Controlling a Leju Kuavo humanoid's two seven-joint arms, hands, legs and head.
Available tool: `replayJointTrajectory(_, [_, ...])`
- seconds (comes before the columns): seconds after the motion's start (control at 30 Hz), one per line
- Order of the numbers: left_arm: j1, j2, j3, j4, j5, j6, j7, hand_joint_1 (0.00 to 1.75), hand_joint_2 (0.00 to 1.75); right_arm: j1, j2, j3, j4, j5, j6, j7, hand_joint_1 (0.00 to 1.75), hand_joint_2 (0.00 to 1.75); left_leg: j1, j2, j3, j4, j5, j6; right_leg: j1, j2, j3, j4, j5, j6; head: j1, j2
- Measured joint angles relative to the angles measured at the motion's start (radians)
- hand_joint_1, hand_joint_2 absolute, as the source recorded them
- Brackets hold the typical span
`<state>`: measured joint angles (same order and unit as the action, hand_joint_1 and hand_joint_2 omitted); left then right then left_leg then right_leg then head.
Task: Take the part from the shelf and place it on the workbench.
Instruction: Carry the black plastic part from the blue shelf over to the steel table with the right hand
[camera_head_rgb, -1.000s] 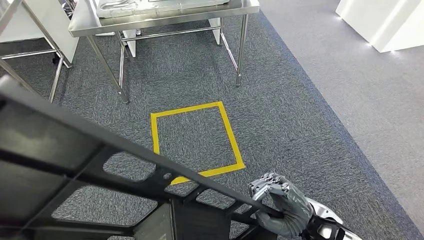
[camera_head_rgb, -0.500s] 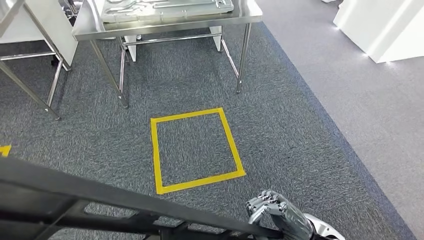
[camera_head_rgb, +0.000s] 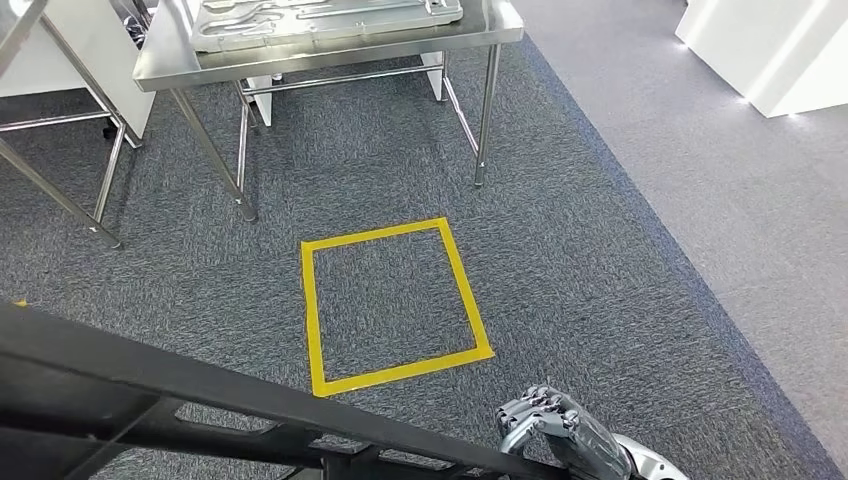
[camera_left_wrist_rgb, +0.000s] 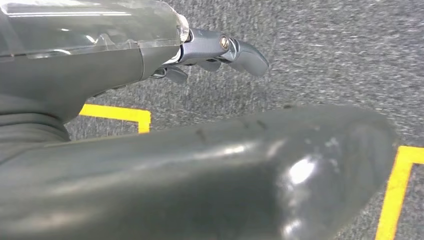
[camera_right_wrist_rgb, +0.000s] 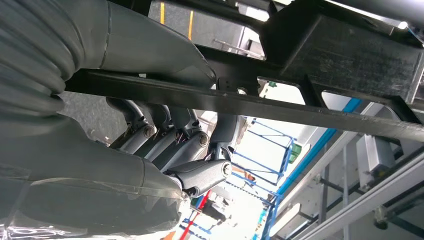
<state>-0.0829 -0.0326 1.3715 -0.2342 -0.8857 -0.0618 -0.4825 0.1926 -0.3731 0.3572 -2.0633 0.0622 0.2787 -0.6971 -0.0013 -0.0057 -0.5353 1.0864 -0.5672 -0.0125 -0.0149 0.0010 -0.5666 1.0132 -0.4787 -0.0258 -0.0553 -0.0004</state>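
The grey carpet (camera_head_rgb: 600, 250) is spreading across the whole head view, and the black part (camera_head_rgb: 150, 400), a big openwork frame of bars and cut-outs, is stretching across the lower left of that view, held up off the floor. Up at the far edge the steel workbench (camera_head_rgb: 330, 55) is standing on thin legs with a silver tray (camera_head_rgb: 320, 20) lying on top of it, well apart from the part. Between the two, a yellow tape square (camera_head_rgb: 395, 305) is marking the carpet. Down at the near right the right hand (camera_head_rgb: 560, 435) is grasping the part's end bar, and the wrist view is showing its fingers (camera_right_wrist_rgb: 165, 137) curling under that bar (camera_right_wrist_rgb: 280, 107). The left hand (camera_left_wrist_rgb: 220, 50) is showing a finger above the carpet; whether it is grasping anything, I cannot tell.
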Motion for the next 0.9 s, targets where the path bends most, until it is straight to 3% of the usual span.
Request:
replayJointTrajectory(0.07, [0.001, 0.000, 0.000, 0.000, -0.003, 0.000, 0.000, 0.00, 0.00, 0.003, 0.000, 0.000, -0.003, 0.001, 0.000, 0.000, 1.69, 1.75, 0.002, 0.000, -0.085, 0.144, -0.048, -0.009, 0.001, -0.001, 0.015, 0.000, -0.014, -0.005, 0.000, 0.000])
replayJointTrajectory(0.1, [0.003, 0.000, 0.000, 0.000, -0.004, 0.000, 0.000, 0.00, 0.00, 0.005, 0.000, 0.000, -0.003, 0.001, -0.001, 0.000, 1.69, 1.75, 0.003, 0.000, -0.123, 0.197, -0.055, -0.010, 0.001, -0.001, 0.023, 0.000, -0.022, -0.006, 0.000, 0.000])
replayJointTrajectory(0.13, [0.005, 0.000, 0.000, 0.000, -0.004, 0.000, 0.000, 0.00, 0.00, 0.007, 0.000, -0.001, -0.003, 0.001, -0.001, 0.000, 1.69, 1.75, 0.003, 0.000, -0.146, 0.214, -0.039, -0.010, 0.002, 0.000, 0.034, 0.000, -0.030, -0.006, 0.000, 0.000])
replayJointTrajectory(0.17, [0.006, 0.000, 0.000, 0.000, -0.004, 0.000, 0.000, 0.00, 0.00, 0.009, 0.000, -0.001, -0.003, 0.001, -0.001, 0.000, 1.69, 1.75, 0.003, 0.000, -0.149, 0.191, -0.003, -0.006, 0.002, 0.001, 0.047, 0.000, -0.039, -0.005, 0.000, 0.000])
replayJointTrajectory(0.23, [0.007, 0.002, 0.000, 0.000, -0.004, -0.001, 0.000, 0.00, 0.00, 0.012, 0.000, -0.003, -0.004, -0.002, -0.001, 0.000, 1.69, 1.75, -0.002, 0.000, -0.109, 0.061, 0.092, 0.009, 0.003, 0.002, 0.075, -0.002, -0.059, -0.002, 0.000, 0.000])
replayJointTrajectory(0.27, [0.007, 0.003, 0.000, 0.000, -0.004, -0.001, 0.000, 0.00, 0.00, 0.014, 0.000, -0.005, -0.005, -0.004, -0.001, 0.000, 1.69, 1.75, -0.006, 0.001, -0.085, 0.002, 0.119, 0.018, 0.004, 0.002, 0.085, -0.004, -0.067, 0.001, 0.000, 0.000])
replayJointTrajectory(0.3, [0.006, 0.005, 0.000, 0.000, -0.005, -0.001, 0.000, 0.00, 0.00, 0.016, 0.000, -0.006, -0.007, -0.006, -0.001, 0.000, 1.69, 1.75, -0.011, 0.001, -0.068, -0.038, 0.128, 0.027, 0.003, 0.003, 0.092, -0.007, -0.073, 0.006, 0.000, 0.000])
replayJointTrajectory(0.37, [0.006, 0.008, 0.000, 0.000, -0.005, 0.000, 0.000, 0.00, 0.00, 0.020, 0.000, -0.008, -0.009, -0.008, -0.001, 0.000, 1.69, 1.75, -0.018, 0.002, -0.051, -0.070, 0.115, 0.041, 0.001, 0.003, 0.102, -0.008, -0.070, 0.019, 0.000, 0.000])
replayJointTrajectory(0.43, [0.007, 0.011, 0.000, 0.000, -0.006, -0.001, 0.000, 0.00, 0.00, 0.023, 0.001, -0.010, -0.012, -0.008, -0.001, 0.001, 1.69, 1.75, -0.014, 0.001, -0.022, -0.098, 0.112, 0.049, 0.001, 0.002, 0.106, 0.011, -0.060, 0.031, 0.000, 0.000])
replayJointTrajectory(0.5, [0.007, 0.011, 0.000, 0.000, -0.007, -0.001, 0.000, 0.00, 0.00, 0.021, 0.002, -0.012, -0.014, -0.007, -0.002, 0.001, 1.69, 1.75, -0.008, -0.001, 0.012, -0.117, 0.107, 0.055, 0.002, 0.002, 0.069, 0.086, -0.069, 0.036, 0.000, 0.000])
replayJointTrajectory(0.57, [0.007, 0.011, 0.000, 0.000, -0.009, -0.001, 0.000, 0.00, 0.00, 0.022, 0.003, -0.014, -0.015, -0.004, -0.007, 0.001, 1.69, 1.75, -0.006, -0.002, 0.030, -0.121, 0.093, 0.059, 0.000, 0.002, -0.017, 0.204, -0.113, 0.042, 0.000, 0.000])
replayJointTrajectory(0.63, [0.009, 0.011, 0.000, 0.000, -0.011, -0.002, -0.001, 0.00, 0.00, 0.028, 0.003, -0.016, -0.021, -0.001, -0.018, 0.001, 1.69, 1.75, -0.005, -0.003, 0.049, -0.121, 0.074, 0.057, -0.005, 0.001, -0.088, 0.265, -0.146, 0.050, 0.000, 0.000])
replayJointTrajectory(0.67, [0.010, 0.011, 0.000, 0.000, -0.011, -0.002, -0.001, 0.00, 0.00, 0.031, 0.003, -0.018, -0.026, 0.001, -0.026, 0.001, 1.69, 1.75, -0.003, -0.003, 0.062, -0.121, 0.064, 0.054, -0.008, 0.000, -0.100, 0.248, -0.134, 0.054, 0.000, 0.000])
replayJointTrajectory(0.7, [0.011, 0.011, 0.000, 0.000, -0.011, -0.002, -0.001, 0.00, 0.00, 0.033, 0.003, -0.019, -0.033, 0.004, -0.034, 0.001, 1.69, 1.75, -0.001, -0.003, 0.076, -0.121, 0.052, 0.050, -0.011, 0.000, -0.096, 0.200, -0.100, 0.058, 0.000, 0.000])
replayJointTrajectory(0.73, [0.012, 0.011, 0.000, 0.000, -0.011, -0.002, -0.001, 0.00, 0.00, 0.036, 0.003, -0.021, -0.040, 0.008, -0.042, 0.001, 1.69, 1.75, 0.001, -0.004, 0.090, -0.121, 0.040, 0.045, -0.015, -0.002, -0.081, 0.134, -0.045, 0.062, 0.000, 0.000])
replayJointTrajectory(0.8, [0.011, 0.012, 0.000, 0.000, -0.009, -0.001, -0.003, 0.00, 0.00, 0.040, 0.004, -0.022, -0.052, 0.017, -0.059, 0.002, 1.69, 1.75, 0.001, -0.003, 0.113, -0.120, 0.014, 0.032, -0.016, -0.008, -0.054, 0.041, 0.022, 0.058, 0.000, 0.000])
replayJointTrajectory(0.83, [0.010, 0.013, 0.000, 0.000, -0.007, -0.001, -0.004, 0.00, 0.00, 0.042, 0.004, -0.022, -0.059, 0.021, -0.065, 0.002, 1.69, 1.75, 0.000, -0.002, 0.124, -0.120, 0.004, 0.024, -0.015, -0.010, -0.048, 0.024, 0.032, 0.051, 0.000, 0.000])
replayJointTrajectory(0.9, [0.008, 0.014, 0.000, 0.000, -0.005, 0.000, -0.007, 0.00, 0.00, 0.045, 0.004, -0.021, -0.073, 0.027, -0.073, 0.002, 1.69, 1.75, 0.000, 0.000, 0.136, -0.112, -0.002, 0.012, -0.012, -0.007, -0.039, 0.025, 0.017, 0.033, -0.001, 0.000])
